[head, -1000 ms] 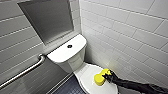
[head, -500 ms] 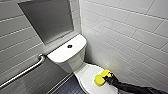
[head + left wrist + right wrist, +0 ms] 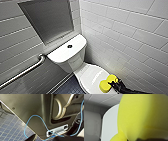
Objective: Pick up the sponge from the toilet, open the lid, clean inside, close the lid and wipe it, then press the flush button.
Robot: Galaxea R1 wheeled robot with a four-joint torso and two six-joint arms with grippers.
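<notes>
The white toilet [image 3: 65,55] stands against the tiled back wall with its lid [image 3: 90,76] down. The yellow sponge [image 3: 108,83] lies on the near right part of the lid, and my right gripper [image 3: 115,85] is shut on it, its dark arm coming in from the lower right corner. In the right wrist view the sponge [image 3: 142,116] looms large and close, with the white lid [image 3: 110,124] behind it. A round flush button [image 3: 69,46] sits in the middle of the flat tank top.
A steel grab bar [image 3: 25,71] runs along the left wall. A grey recessed panel [image 3: 48,20] is set above the tank. White tiled wall closes in on the right. Dark blue floor tiles [image 3: 10,126] and a blue cable [image 3: 36,116] show beside my own body.
The sponge and my right gripper have slid a little along the lid toward its front, nearer to me. The toilet and lid stand as before.
</notes>
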